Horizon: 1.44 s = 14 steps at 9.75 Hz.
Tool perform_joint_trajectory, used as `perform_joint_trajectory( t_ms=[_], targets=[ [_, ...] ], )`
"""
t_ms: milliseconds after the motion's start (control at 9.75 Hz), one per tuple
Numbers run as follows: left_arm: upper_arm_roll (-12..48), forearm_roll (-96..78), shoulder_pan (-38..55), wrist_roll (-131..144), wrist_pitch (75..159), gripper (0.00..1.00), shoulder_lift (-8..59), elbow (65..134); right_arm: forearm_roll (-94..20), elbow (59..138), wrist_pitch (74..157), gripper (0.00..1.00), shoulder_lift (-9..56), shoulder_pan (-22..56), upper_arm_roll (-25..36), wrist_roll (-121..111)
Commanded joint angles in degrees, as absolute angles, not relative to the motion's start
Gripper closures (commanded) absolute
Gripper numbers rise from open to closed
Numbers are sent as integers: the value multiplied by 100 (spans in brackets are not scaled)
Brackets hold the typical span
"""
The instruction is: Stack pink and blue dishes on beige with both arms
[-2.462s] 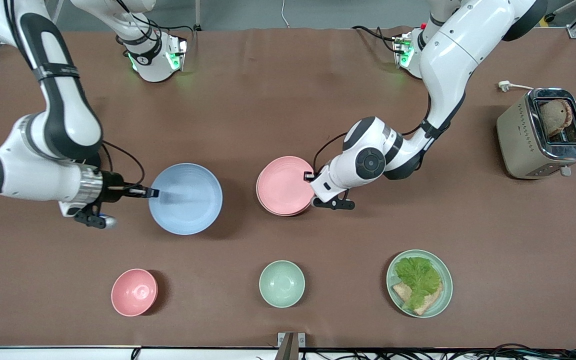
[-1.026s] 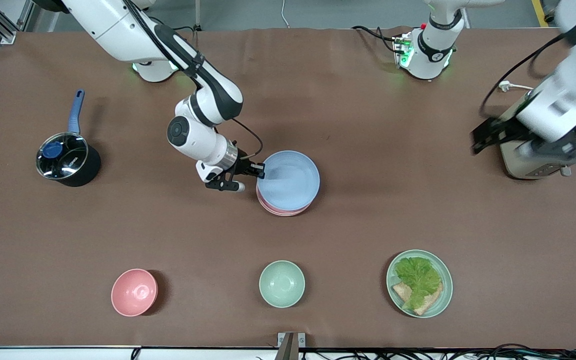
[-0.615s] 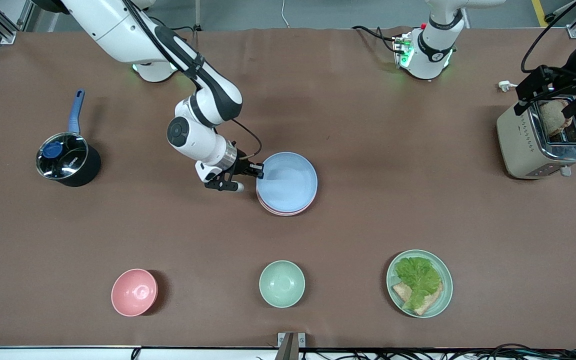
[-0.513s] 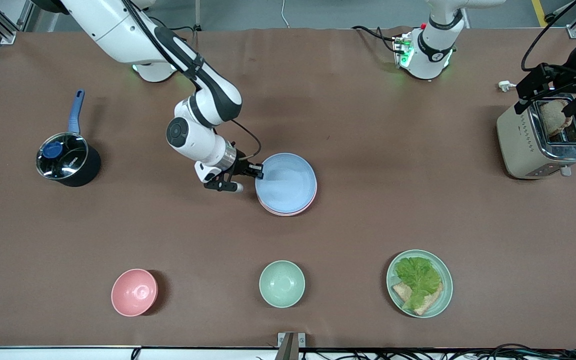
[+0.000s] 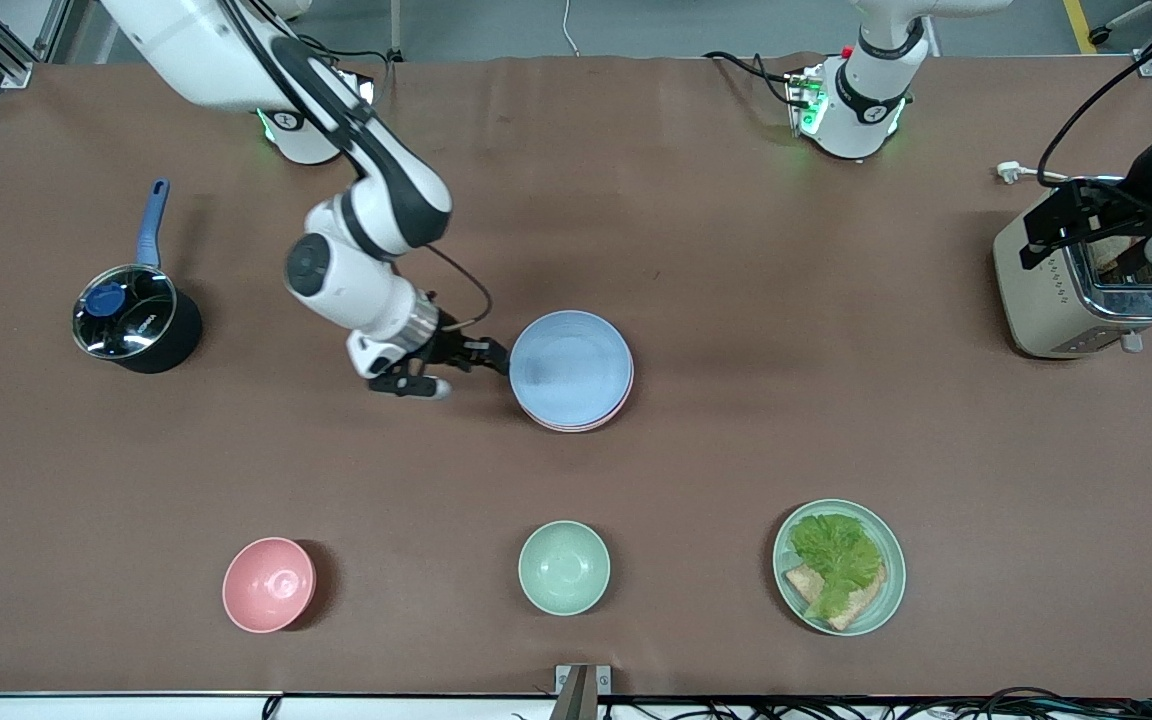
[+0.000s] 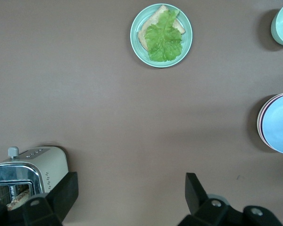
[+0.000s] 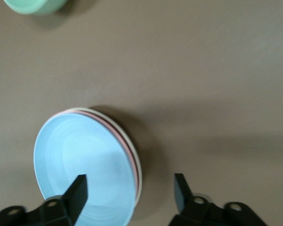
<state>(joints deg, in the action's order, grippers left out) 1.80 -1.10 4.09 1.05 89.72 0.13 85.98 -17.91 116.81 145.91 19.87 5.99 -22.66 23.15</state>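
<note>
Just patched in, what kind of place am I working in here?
Probably a lab bench staged as a kitchen: a brown-covered table with the arms' bases bolted on, holding a toaster, a lidded saucepan and a blue plate topping a stack.

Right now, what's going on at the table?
The blue plate lies on the pink plate, which sits on the beige plate, so the stack looks done. The right gripper is beside the stack with jaws open and nothing in them. The left gripper is over the toaster, jaws open and empty.
</note>
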Motion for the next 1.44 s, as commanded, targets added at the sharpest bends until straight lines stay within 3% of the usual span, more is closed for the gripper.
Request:
perform_joint_trajectory(
  t_ms=[0, 205, 615, 923, 1333],
  targets=[
    [369, -18, 264, 185, 8815, 0, -105, 8788, -902, 11796, 13417, 0, 699, 257, -1848, 2373],
    [360, 9, 272, 176, 8815, 0, -132, 8807, 14, 11105, 12084, 0, 178, -217, -1584, 2364],
    [334, 9, 229, 185, 8807, 0, -141, 8798, 176, 9478, 10155, 0, 132, 298, 94, 1725],
    [343, 9, 141, 149, 8798, 0, -176, 8789, 88, 8545, 8907, 0, 149, 334, 299, 1023],
    [343, 9, 149, 176, 8807, 0, -167, 8772, 88, 8385, 8239, 0, 123, 299, 500, 395]
  ],
)
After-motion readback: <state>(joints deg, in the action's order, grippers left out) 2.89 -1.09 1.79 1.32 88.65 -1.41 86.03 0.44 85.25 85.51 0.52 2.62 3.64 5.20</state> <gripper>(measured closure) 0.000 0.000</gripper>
